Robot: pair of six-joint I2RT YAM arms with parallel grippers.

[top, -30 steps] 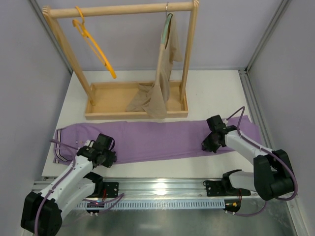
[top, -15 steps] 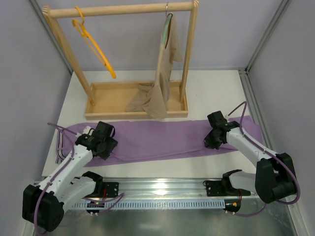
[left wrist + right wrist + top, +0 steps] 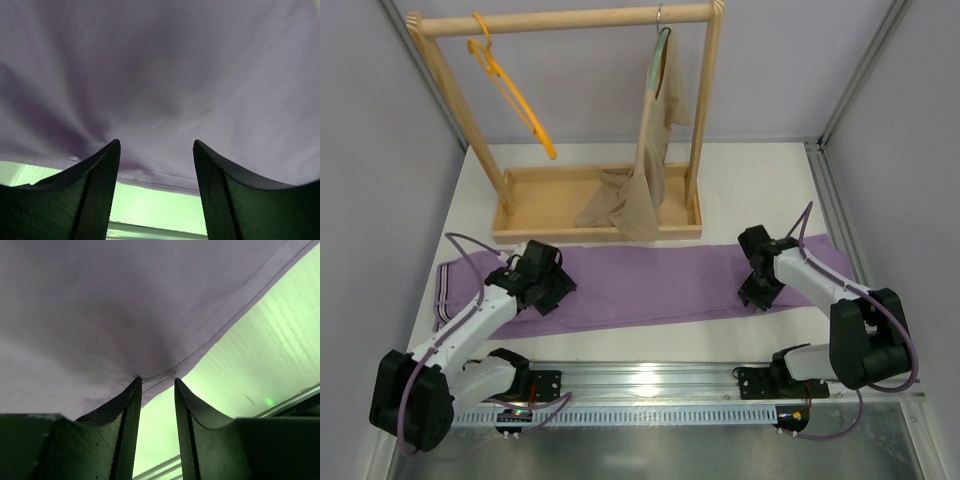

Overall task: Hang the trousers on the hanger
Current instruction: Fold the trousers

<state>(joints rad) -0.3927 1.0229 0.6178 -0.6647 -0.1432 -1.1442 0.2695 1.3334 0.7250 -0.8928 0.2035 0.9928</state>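
Observation:
The lilac trousers (image 3: 650, 285) lie stretched across the table in front of the rack, with the striped waistband at the left. The orange hanger (image 3: 510, 95) hangs by its hook from the left end of the wooden rail. My left gripper (image 3: 545, 285) rests low over the trousers near the waistband. Its jaws stand wide apart in the left wrist view (image 3: 156, 145), with the fabric (image 3: 160, 70) lying beyond the tips. My right gripper (image 3: 757, 290) sits over the leg end. It is open a little (image 3: 156, 381), and the trouser hem (image 3: 100, 305) touches its tips.
The wooden rack (image 3: 570, 20) stands on a tray base (image 3: 595, 232) behind the trousers. A beige garment (image 3: 655, 150) hangs on a grey-green hanger at the right of the rail. A metal rail (image 3: 650, 380) runs along the near table edge.
The left gripper moved a little away from me toward the rack and opened, and the right gripper began to open. The left gripper opened first.

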